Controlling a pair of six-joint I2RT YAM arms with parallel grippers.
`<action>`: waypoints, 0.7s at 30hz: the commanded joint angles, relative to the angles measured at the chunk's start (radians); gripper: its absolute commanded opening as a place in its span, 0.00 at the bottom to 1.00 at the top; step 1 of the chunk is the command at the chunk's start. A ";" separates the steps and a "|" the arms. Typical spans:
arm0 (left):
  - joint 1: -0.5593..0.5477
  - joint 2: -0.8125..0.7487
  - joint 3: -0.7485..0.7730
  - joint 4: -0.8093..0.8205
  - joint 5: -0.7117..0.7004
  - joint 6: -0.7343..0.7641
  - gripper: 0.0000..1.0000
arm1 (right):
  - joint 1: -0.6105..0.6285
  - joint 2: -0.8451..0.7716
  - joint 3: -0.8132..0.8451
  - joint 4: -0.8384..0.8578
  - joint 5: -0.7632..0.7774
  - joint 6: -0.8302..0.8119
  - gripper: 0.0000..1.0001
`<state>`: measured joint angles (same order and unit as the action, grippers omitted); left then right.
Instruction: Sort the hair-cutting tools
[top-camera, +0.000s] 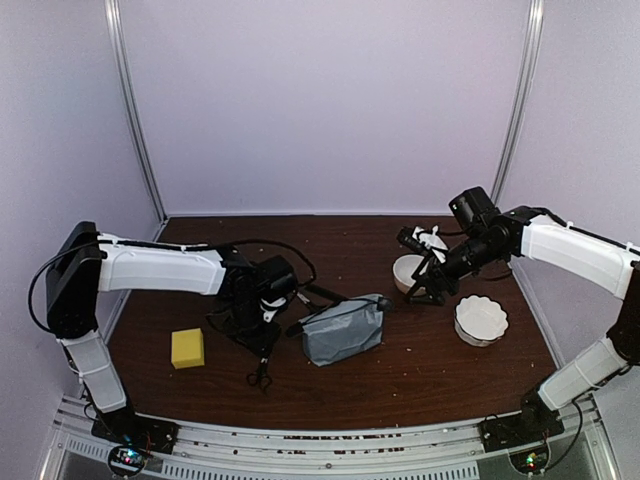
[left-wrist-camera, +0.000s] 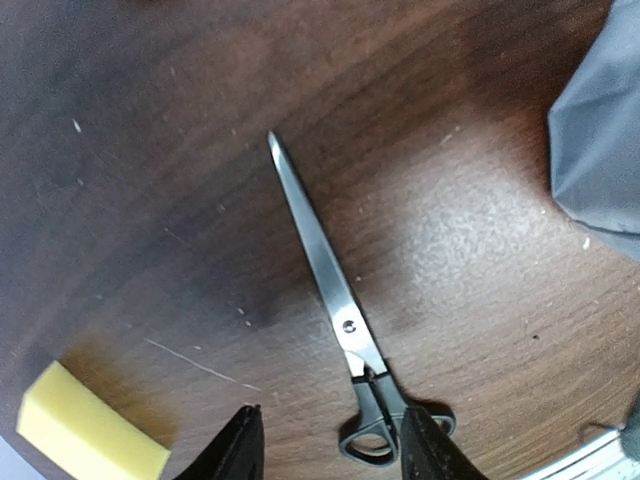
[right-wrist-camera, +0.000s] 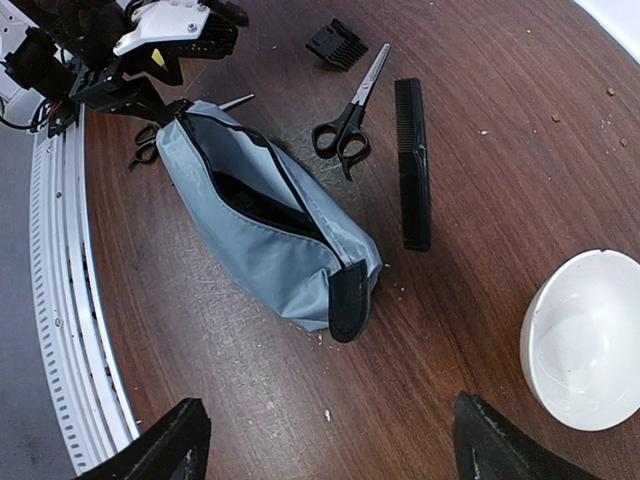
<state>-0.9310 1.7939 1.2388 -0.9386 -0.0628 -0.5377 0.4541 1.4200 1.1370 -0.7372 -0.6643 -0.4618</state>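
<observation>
One pair of steel scissors with black handles (left-wrist-camera: 335, 290) lies flat on the brown table, also seen in the top view (top-camera: 262, 377). My left gripper (left-wrist-camera: 333, 452) hovers open over its handles, the right fingertip (left-wrist-camera: 425, 445) just beside the rings. A second pair of scissors (right-wrist-camera: 350, 112), a slim black comb (right-wrist-camera: 412, 160) and a small black attachment (right-wrist-camera: 335, 42) lie beyond the open grey pouch (right-wrist-camera: 270, 225). My right gripper (right-wrist-camera: 335, 445) is open and empty above the table near the pouch's end. I cannot pick out the clipper; a dark shape lies inside the pouch.
A yellow sponge (top-camera: 188, 348) lies left of the left gripper (top-camera: 262, 338). Two white bowls (top-camera: 480, 320) (top-camera: 406, 270) stand at the right, by the right gripper (top-camera: 425, 290). The pouch (top-camera: 345, 328) lies mid-table. A metal rail runs along the near edge.
</observation>
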 joint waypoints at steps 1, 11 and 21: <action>-0.038 0.025 -0.037 0.042 0.042 -0.135 0.50 | 0.008 0.001 0.023 -0.011 0.019 -0.016 0.86; -0.054 0.096 -0.104 0.131 0.083 -0.235 0.41 | 0.015 0.008 0.024 -0.019 0.040 -0.033 0.86; -0.055 0.109 -0.130 0.084 0.027 -0.222 0.19 | 0.023 0.016 0.026 -0.025 0.050 -0.040 0.86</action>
<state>-0.9882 1.8515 1.1564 -0.8528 -0.0071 -0.7620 0.4671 1.4258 1.1385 -0.7490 -0.6312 -0.4923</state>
